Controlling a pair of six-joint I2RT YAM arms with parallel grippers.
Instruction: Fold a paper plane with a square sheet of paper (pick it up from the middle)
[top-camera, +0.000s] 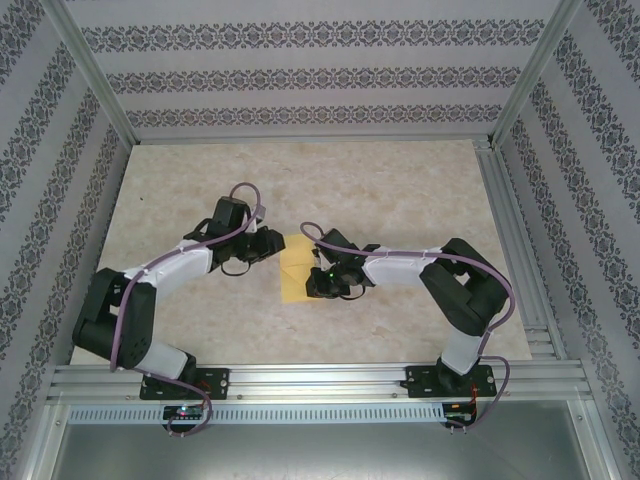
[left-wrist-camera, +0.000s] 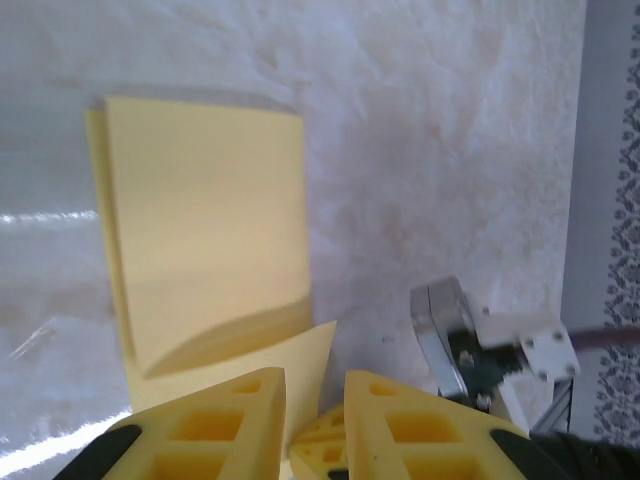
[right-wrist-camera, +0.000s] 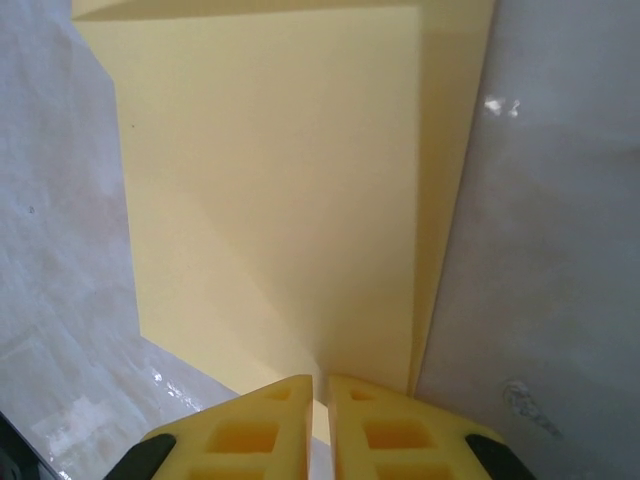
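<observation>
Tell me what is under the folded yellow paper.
Under the yellow paper lies the marbled table. Its top flap covers a second paper layer that peeks out along one edge; anything between the layers is hidden.

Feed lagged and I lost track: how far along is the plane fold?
Done: the sheet is folded over into a two-layer strip. In hand: the right gripper is shut on its edge; the left gripper hangs above the table beside the sheet, partly open and empty. Remaining: nose and wing folds; no dart shape yet.
</observation>
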